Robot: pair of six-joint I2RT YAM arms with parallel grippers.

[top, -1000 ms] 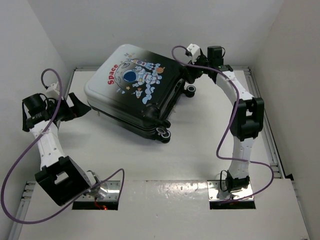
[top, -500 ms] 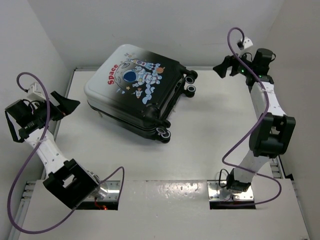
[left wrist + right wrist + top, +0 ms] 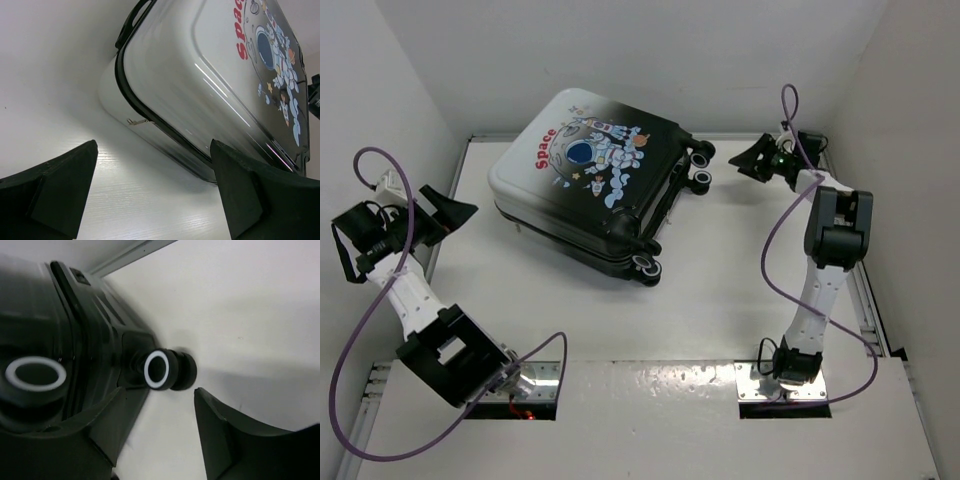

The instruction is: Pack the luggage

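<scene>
Space-print suitcase (image 3: 585, 185) lies shut, astronaut side up, far-left on table (image 3: 720, 290); L gripper (image 3: 458, 210) wide open nr its end, R gripper (image 3: 748, 163) jaws apart, empty, by a wheel (image 3: 162, 369), so risk = a nudge w/o firm grip just slides case.

White table (image 3: 720, 290) spreads across the floor of the booth, with plain white walls (image 3: 650, 50) rising on three sides. A metal rail (image 3: 878, 315) runs down the table's right edge, and a scuffed metal plate (image 3: 650, 378) lies along the near edge.
</scene>
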